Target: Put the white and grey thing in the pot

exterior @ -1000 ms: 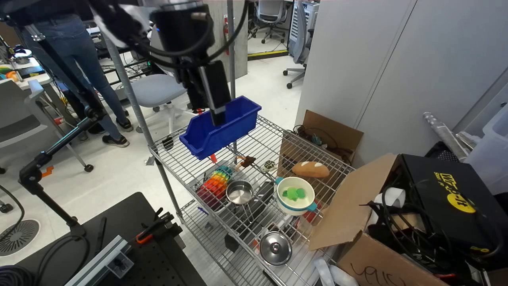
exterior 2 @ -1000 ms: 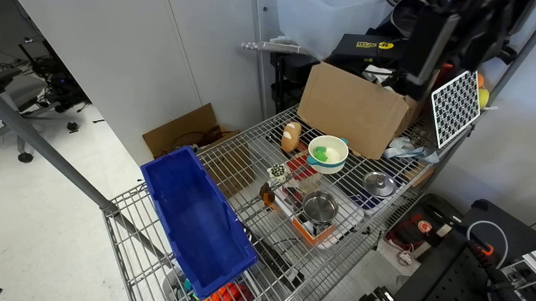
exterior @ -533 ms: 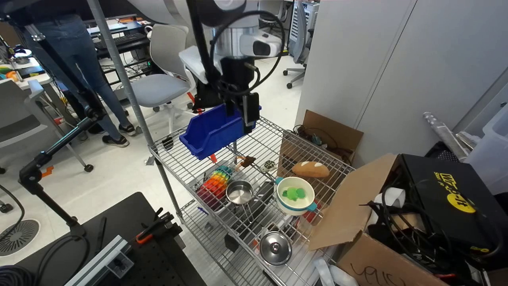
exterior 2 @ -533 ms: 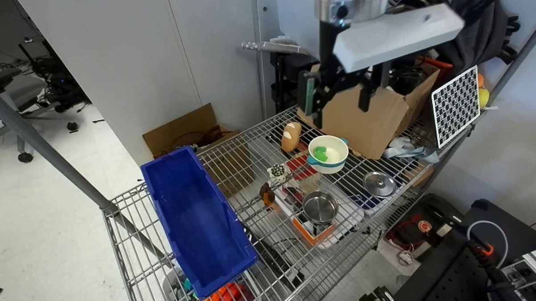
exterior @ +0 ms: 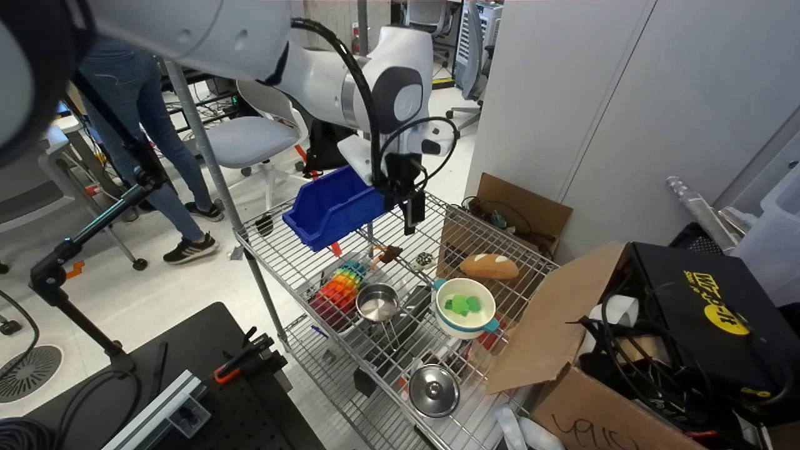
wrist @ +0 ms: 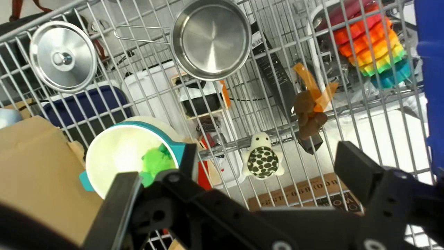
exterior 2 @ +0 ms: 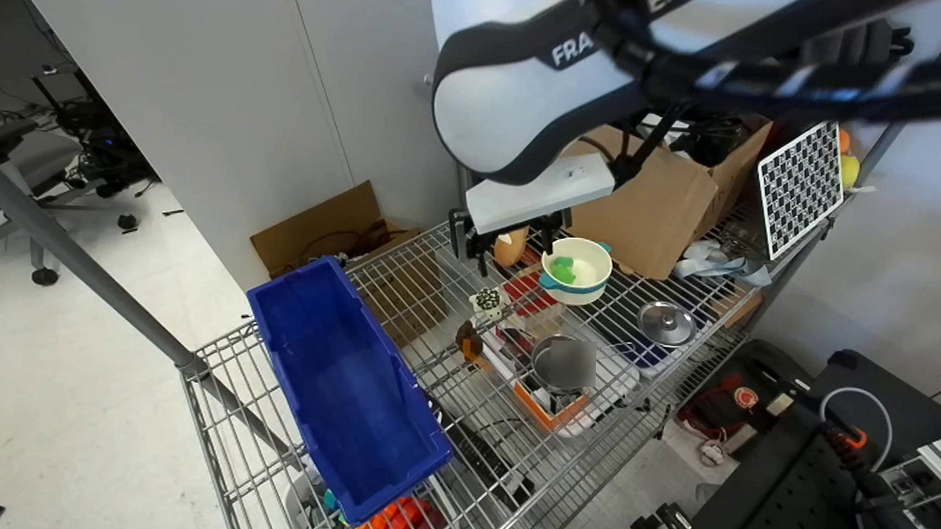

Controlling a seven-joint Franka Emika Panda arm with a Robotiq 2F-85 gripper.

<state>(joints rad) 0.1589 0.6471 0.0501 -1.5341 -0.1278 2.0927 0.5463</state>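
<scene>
The white and grey thing is a small turtle toy with a dark-spotted shell (wrist: 262, 160), lying on the wire rack. It also shows in both exterior views (exterior: 424, 259) (exterior 2: 488, 301). The pot is a small shiny steel pot with a wire handle (wrist: 211, 40), standing empty on the rack; it also shows in both exterior views (exterior: 377, 304) (exterior 2: 543, 363), partly blurred in one. My gripper (wrist: 266, 158) is open and empty, raised above the rack. In the wrist view the turtle lies between its two fingers, beyond the tips. It also shows in both exterior views (exterior: 406, 219) (exterior 2: 515, 254).
A white and teal bowl (wrist: 104, 163) with a green piece stands near the bread lump (exterior: 489, 267). A steel lid (exterior: 433, 390), a brown and orange toy (wrist: 308, 114), a blue bin (exterior 2: 348, 393) and a cardboard box (exterior: 550, 331) are on the rack.
The arm has swung in over the rack and my gripper has come down towards the turtle. The gripper stays open. The turtle, pot and bowl have not moved.
</scene>
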